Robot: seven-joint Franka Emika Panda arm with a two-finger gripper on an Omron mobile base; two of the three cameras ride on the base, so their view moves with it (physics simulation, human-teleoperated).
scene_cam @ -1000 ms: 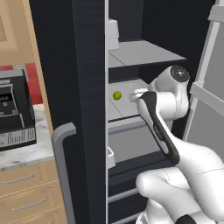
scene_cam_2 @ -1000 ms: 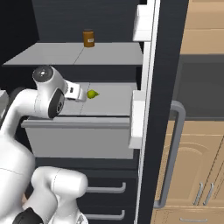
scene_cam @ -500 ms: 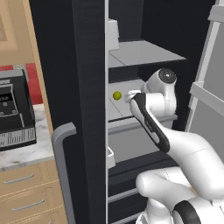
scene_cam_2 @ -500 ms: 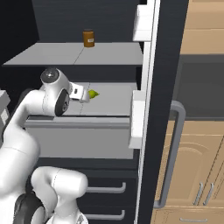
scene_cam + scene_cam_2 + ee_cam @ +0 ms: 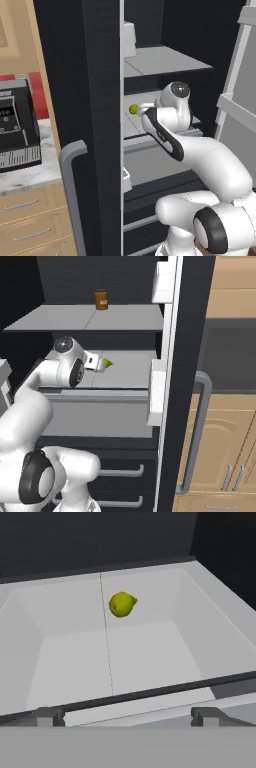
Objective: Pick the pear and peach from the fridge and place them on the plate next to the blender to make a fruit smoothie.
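my gripper [image 5: 125, 716] is spread wide and grasps nothing — its tips sit well apart at the near edge of a grey shelf [image 5: 150, 662] inside the fridge [image 5: 100, 321]. the pear [image 5: 122, 604] lies ahead on that shelf, towards the back wall — untouched.

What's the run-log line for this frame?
phase: reaching into fridge | gripper: open, empty | target: pear on middle shelf, ahead of fingertips, untouched | jar on shelf above

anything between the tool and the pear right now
Nothing: in the hand view, bare grey shelf floor lies between the open tool and the pear.
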